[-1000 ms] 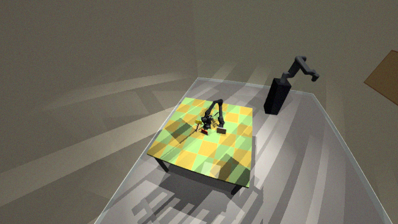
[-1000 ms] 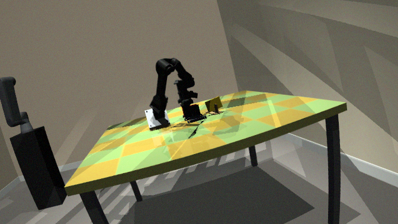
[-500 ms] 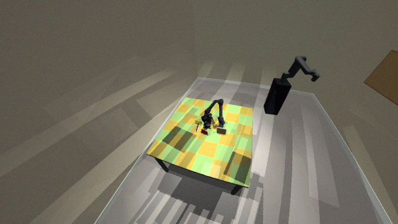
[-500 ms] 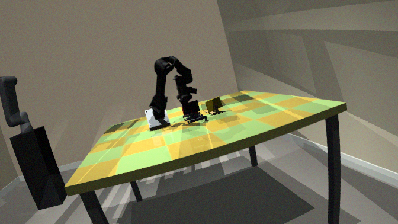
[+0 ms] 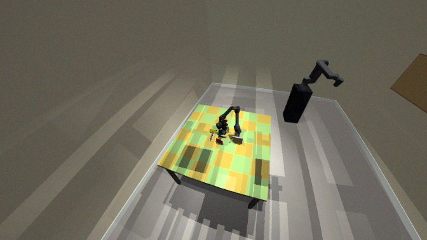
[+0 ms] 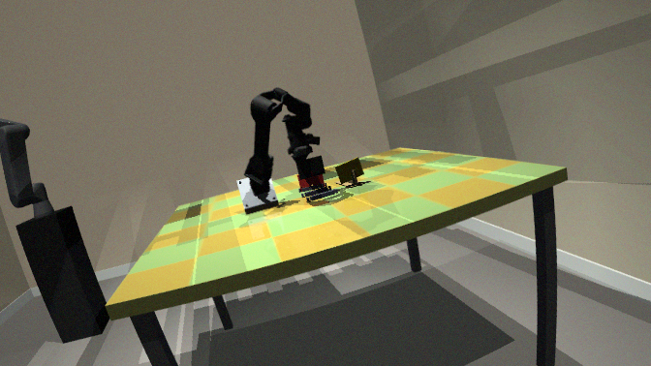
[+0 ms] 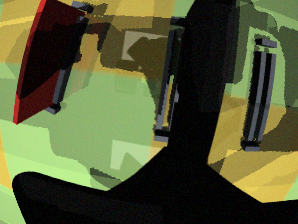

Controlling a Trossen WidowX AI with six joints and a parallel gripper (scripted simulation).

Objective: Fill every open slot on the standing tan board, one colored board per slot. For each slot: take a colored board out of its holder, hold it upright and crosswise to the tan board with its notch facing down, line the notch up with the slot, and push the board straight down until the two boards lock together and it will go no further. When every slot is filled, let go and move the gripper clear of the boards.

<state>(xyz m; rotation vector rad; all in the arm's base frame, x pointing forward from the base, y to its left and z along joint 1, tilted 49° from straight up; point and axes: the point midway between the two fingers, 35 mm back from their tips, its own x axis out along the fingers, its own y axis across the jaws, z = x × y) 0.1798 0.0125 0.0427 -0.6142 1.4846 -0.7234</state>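
A dark board (image 7: 206, 75) (image 6: 317, 165) is pinched in the hand (image 5: 222, 132) (image 6: 304, 167) (image 7: 173, 155). The wrist view gives it as a tall, near-black strip from the top edge down to the fingers; its color is unclear, and the top view hardly separates it from the arm. Just beside it, near the middle of the wrist frame, is a holder (image 7: 163, 107); another holder (image 7: 261, 97) stands at right. The red board (image 5: 219, 141) (image 6: 308, 182) (image 7: 37, 65) fills the upper left there.

The top view alone lays out the tan board (image 5: 211, 137), left of the red one, with the yellow board (image 5: 213, 130) (image 6: 350, 171) crosswise at its upper end; how deeply that sits, I cannot tell. The exterior view shows the yellow board upright on the checkered surface (image 5: 232, 157) (image 6: 310, 239), and a white plate (image 6: 252, 196) at the arm's base.
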